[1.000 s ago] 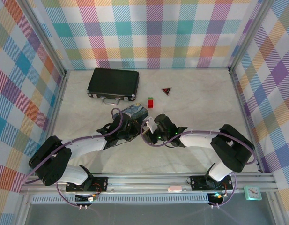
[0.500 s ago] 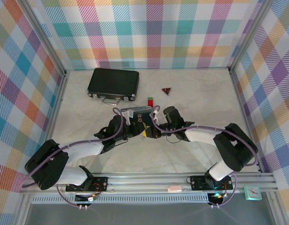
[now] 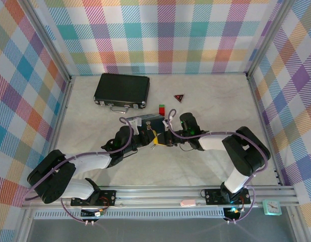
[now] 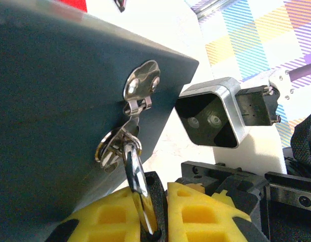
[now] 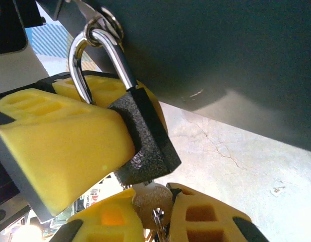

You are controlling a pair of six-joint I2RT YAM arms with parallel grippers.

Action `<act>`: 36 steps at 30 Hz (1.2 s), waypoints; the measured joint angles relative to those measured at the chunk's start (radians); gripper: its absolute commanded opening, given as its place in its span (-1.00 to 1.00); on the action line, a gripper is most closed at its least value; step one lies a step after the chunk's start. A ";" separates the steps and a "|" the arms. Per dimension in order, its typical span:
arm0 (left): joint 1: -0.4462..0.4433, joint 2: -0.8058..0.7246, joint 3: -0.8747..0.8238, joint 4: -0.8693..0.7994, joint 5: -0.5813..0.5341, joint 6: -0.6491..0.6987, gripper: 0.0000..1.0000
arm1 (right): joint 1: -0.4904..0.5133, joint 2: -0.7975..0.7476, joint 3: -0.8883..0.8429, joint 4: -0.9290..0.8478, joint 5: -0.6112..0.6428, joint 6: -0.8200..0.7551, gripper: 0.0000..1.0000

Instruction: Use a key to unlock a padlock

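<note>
The padlock [image 5: 142,141] has a black body with a rough, pebbled coating and a smooth, mirror-bright metal shackle. The key [image 5: 151,199] has a pale, dull metal head. The right fingers [image 5: 205,222] carry matt yellow pads that look like foam. The tin box [image 5: 221,50] wall is matt dark paint, and its hasp [image 4: 141,85] is polished metal. At 4 o'clock from the padlock, the surface [image 5: 236,151] looks pale, chalky and hairline-cracked.

Left gripper [image 3: 149,139] and right gripper [image 3: 163,140] meet at the painted tin [image 3: 144,120]. Black briefcase [image 3: 121,91] lies farther back.
</note>
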 measured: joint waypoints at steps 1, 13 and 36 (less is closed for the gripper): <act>0.000 0.007 0.000 0.003 0.001 -0.004 -1.00 | 0.000 -0.008 0.000 -0.027 0.010 -0.016 -0.59; -0.006 0.135 -0.005 -0.109 -0.031 -0.037 -1.00 | -0.044 -0.172 0.084 -0.387 0.234 -0.293 -0.14; -0.019 -0.047 0.026 -0.334 -0.179 -0.151 0.69 | 0.089 -0.272 0.135 -0.658 0.637 -0.430 -0.03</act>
